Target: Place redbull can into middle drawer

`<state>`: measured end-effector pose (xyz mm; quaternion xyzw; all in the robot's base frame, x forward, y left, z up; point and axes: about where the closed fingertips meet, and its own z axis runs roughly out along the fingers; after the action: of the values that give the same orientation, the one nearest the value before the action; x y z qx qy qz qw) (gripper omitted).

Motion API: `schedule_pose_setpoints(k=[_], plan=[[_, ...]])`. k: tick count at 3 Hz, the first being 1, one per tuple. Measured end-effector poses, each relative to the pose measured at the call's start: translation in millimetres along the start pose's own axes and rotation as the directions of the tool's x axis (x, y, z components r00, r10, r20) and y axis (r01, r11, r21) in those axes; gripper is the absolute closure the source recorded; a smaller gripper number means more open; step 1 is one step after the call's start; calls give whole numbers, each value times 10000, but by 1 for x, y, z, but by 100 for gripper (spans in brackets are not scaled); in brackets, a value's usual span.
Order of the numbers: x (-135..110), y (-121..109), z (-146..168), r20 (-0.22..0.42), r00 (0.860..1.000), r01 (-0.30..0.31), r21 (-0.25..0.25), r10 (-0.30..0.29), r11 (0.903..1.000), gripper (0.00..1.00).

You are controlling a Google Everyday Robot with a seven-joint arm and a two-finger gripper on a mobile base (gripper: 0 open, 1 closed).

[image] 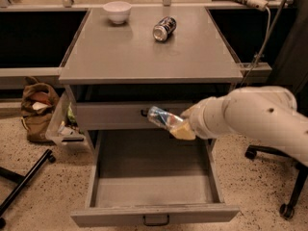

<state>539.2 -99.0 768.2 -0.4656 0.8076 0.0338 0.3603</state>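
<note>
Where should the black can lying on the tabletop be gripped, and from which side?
Across its mid-body, from above: the black can lies on its side, silver end nearer the camera, so squeeze across its curved sides. The gripper holds the redbull can above the open middle drawer.

My gripper [179, 127], above the middle drawer [154, 177], clamps the redbull can [160, 118], covering its rear end. Can print blurred, unreadable. Can hides most of upper drawer handle [143, 112]. My arm [260, 115] cut off right.

No print can be read on the slim silver-blue metal can [161, 118]. The gripper [182, 127] clasps it, above the deep grey drawer [120, 212].
</note>
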Motion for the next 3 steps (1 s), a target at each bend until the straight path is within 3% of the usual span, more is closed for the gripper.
schedule_pose_setpoints(k=[1,2,3], plan=[[40,46,21,-327,9965,-782,-269,773,9966,100],[58,88,44,-370,9928,-1173,-1014,1141,9879,100],[58,88,44,-370,9928,-1173,-1014,1141,9879,100]])
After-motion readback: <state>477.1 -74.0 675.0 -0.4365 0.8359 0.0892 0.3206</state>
